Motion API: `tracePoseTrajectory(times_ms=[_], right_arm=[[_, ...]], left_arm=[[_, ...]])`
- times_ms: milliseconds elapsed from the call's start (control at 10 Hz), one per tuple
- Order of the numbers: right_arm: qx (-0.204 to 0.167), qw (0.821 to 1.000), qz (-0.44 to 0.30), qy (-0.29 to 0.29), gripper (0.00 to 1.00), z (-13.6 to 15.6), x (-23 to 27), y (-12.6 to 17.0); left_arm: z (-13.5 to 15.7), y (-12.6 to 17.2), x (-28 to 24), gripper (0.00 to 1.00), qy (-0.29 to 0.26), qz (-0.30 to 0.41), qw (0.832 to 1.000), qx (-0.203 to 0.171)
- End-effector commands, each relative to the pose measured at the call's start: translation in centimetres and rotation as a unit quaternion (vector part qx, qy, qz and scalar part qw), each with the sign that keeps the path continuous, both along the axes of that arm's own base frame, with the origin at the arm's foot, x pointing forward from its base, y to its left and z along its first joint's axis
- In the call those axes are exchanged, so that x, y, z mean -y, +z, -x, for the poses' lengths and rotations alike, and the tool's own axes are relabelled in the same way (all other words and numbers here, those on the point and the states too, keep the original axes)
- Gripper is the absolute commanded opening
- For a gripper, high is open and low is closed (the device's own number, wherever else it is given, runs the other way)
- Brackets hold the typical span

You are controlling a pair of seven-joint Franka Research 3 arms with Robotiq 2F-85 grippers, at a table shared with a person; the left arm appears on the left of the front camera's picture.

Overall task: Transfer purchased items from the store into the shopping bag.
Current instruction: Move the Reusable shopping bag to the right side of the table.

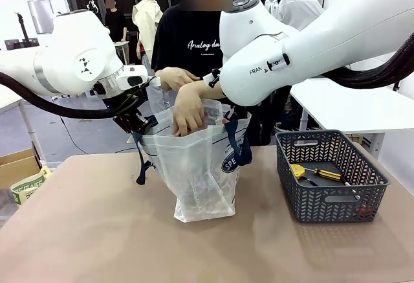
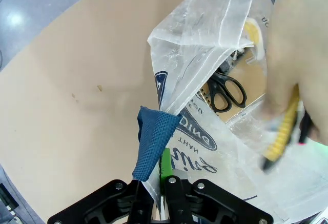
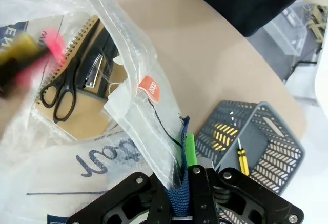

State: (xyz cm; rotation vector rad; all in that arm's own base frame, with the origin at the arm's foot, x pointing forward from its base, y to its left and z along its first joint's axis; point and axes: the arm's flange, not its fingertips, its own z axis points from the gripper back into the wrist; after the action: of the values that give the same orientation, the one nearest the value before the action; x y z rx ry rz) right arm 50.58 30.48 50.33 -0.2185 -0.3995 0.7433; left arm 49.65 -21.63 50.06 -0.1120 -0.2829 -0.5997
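Observation:
The translucent shopping bag [image 1: 197,173] stands open at mid-table. My left gripper [image 1: 134,124] [image 2: 154,183] is shut on the bag's left rim by its navy strap [image 2: 151,142]. My right gripper [image 3: 183,188] is shut on the navy strap [image 3: 180,198] at the right rim. A person's hand [image 1: 189,111] reaches into the bag holding a blurred yellow and pink item [image 2: 282,137] [image 3: 25,55]. Black scissors [image 2: 225,93] [image 3: 59,93] and a spiral notebook [image 3: 77,116] lie inside. The dark grey basket [image 1: 336,200] [image 3: 279,147] at right holds a yellow-handled screwdriver [image 1: 317,173] [image 3: 241,157].
The person stands at the far edge behind the bag. My bulky right arm [image 1: 291,50] hangs over the bag's right side and the gap to the basket. A small reddish item [image 1: 365,210] sits in the basket's near corner. A cardboard box [image 1: 19,163] is off the table's left.

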Motion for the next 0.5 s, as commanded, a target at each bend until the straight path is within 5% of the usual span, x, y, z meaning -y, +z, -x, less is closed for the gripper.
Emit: tracePoseTrajectory(times_ms=[0, 400], right_arm=[[0.001, 1.0, 0.0, 0.001, 0.0, -0.01, -0.06, 0.03], [0.001, 1.0, 0.0, 0.001, 0.0, -0.01, -0.06, 0.03]], left_arm=[[-0.03, 0.05, -0.12, 0.0, 0.001, 0.0, 1.0, 0.001], [-0.03, 0.05, -0.12, 0.0, 0.001, 0.0, 1.0, 0.001]])
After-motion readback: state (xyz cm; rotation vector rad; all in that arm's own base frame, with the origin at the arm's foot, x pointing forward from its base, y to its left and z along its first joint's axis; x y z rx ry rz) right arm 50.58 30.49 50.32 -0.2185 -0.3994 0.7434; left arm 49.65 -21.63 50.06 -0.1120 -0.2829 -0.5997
